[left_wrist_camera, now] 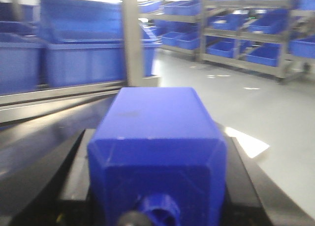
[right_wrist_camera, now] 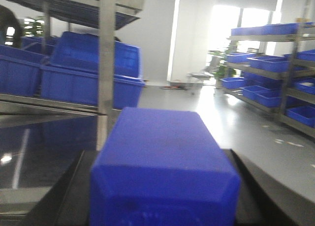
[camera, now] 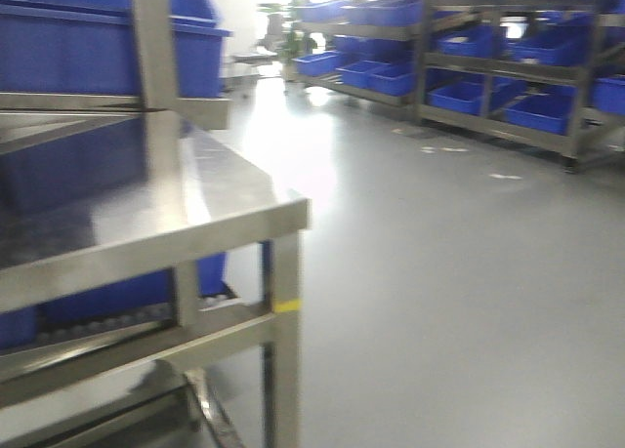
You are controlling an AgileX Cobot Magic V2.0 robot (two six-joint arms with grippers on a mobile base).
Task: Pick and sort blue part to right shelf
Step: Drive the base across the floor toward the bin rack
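The left gripper (left_wrist_camera: 158,135) was clamped on a blue part (left_wrist_camera: 155,152) and the right gripper (right_wrist_camera: 160,154) on a second blue part (right_wrist_camera: 162,172), each pointing lengthwise straight ahead, while the shelf (camera: 508,67) of blue bins stood well apart across the floor, right of the counter (camera: 146,224).

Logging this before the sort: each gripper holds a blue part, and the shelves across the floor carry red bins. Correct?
No: the bins on those shelves are blue, not red, as the exterior front-facing view shows. The left gripper and right gripper do each hold a blue part.
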